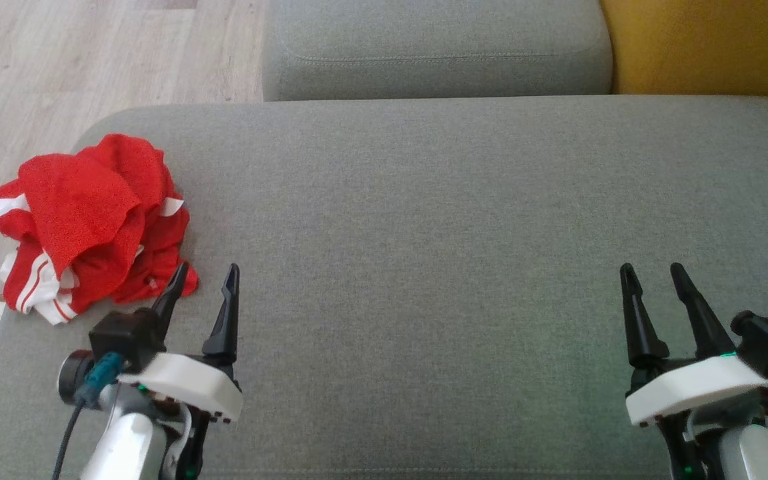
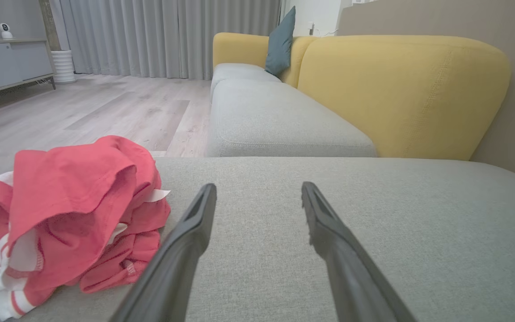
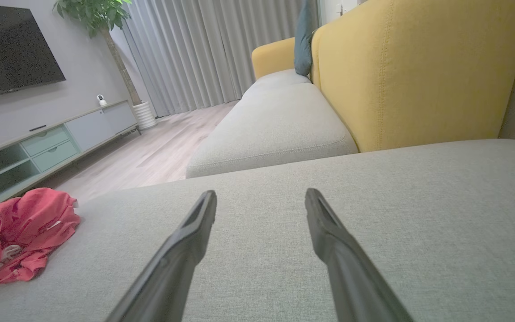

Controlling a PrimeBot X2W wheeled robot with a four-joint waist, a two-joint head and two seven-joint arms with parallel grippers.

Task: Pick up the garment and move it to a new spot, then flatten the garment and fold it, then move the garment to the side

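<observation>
A crumpled red garment (image 1: pixel 91 220) with white stripes lies bunched at the left edge of the grey sofa cushion (image 1: pixel 424 233). It shows at the lower left in the left wrist view (image 2: pixel 69 210) and far left in the right wrist view (image 3: pixel 20 232). My left gripper (image 1: pixel 207 273) is open just to the right of the garment, its left fingertip close to the cloth, nothing between the fingers (image 2: pixel 195 223). My right gripper (image 1: pixel 654 270) is open over bare cushion at the lower right, far from the garment.
A second grey seat cushion (image 1: pixel 437 47) lies beyond, with a yellow backrest (image 1: pixel 704 47) at the far right. Wooden floor (image 1: pixel 91 60) runs to the left of the sofa. A teal pillow (image 2: pixel 280 42) and a low cabinet (image 3: pixel 52 143) stand farther off.
</observation>
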